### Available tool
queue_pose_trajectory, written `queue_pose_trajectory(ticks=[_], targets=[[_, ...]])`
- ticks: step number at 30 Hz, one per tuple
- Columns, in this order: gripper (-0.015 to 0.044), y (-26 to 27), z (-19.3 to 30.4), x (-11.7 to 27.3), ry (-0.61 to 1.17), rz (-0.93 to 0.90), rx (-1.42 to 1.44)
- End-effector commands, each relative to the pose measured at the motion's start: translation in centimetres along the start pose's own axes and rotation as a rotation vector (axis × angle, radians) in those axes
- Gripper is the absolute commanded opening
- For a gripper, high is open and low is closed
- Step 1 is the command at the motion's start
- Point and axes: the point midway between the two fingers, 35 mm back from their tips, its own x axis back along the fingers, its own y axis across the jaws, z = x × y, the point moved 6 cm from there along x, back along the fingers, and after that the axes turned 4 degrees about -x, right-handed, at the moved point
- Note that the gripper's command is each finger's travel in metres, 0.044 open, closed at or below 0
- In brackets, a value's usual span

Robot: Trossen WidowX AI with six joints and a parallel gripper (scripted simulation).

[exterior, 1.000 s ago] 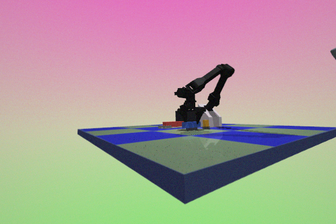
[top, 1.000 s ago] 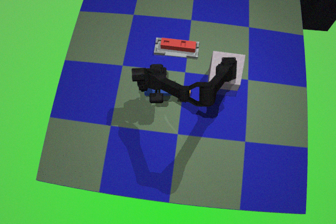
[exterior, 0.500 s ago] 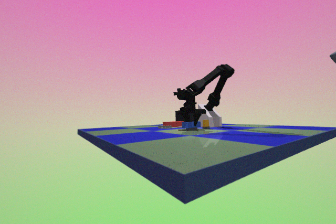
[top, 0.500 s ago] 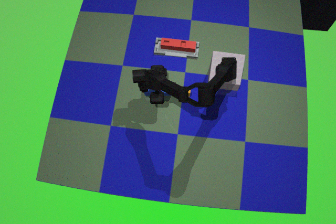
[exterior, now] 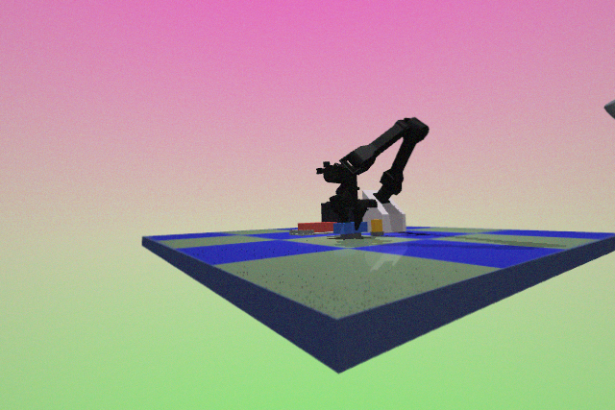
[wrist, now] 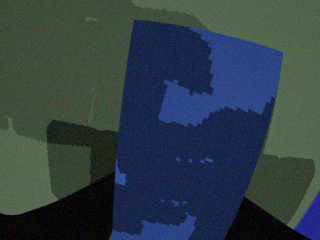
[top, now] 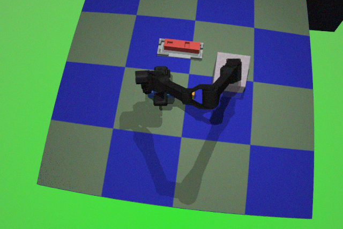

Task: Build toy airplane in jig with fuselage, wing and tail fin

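The red fuselage (top: 181, 46) (exterior: 313, 227) lies in the grey cradle (top: 180, 56) (exterior: 301, 232), with two empty sockets showing on its top. The blue wing (top: 150, 94) (exterior: 342, 228) (wrist: 200, 145) is low, just above the table surface, mostly hidden under the arm in the top view. My gripper (exterior: 356, 227) (wrist: 172, 187) points down and is shut on the wing, with a black finger on each side of it in the wrist view. The yellow tail fin (top: 193, 95) (exterior: 377, 225) stands upright near the wing, partly hidden by the arm in the top view.
The pale base block (top: 220, 60) (exterior: 397, 222) under the arm stands to the right of the cradle in the top view. A large black block (top: 327, 5) is beyond the right edge of the checkered table (top: 216, 165) (exterior: 347, 277).
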Motion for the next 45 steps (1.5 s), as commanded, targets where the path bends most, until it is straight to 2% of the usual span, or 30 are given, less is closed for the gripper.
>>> queue_pose_trajectory(ticks=[1,37,45], targets=[[0.0000,0.0,-0.3,0.8,-0.003,0.002,0.005],[0.0000,-0.1,-0.1,11.9,-0.006,0.007,-0.001],[0.0000,-0.8,0.0,12.3,-0.007,0.010,0.033]])
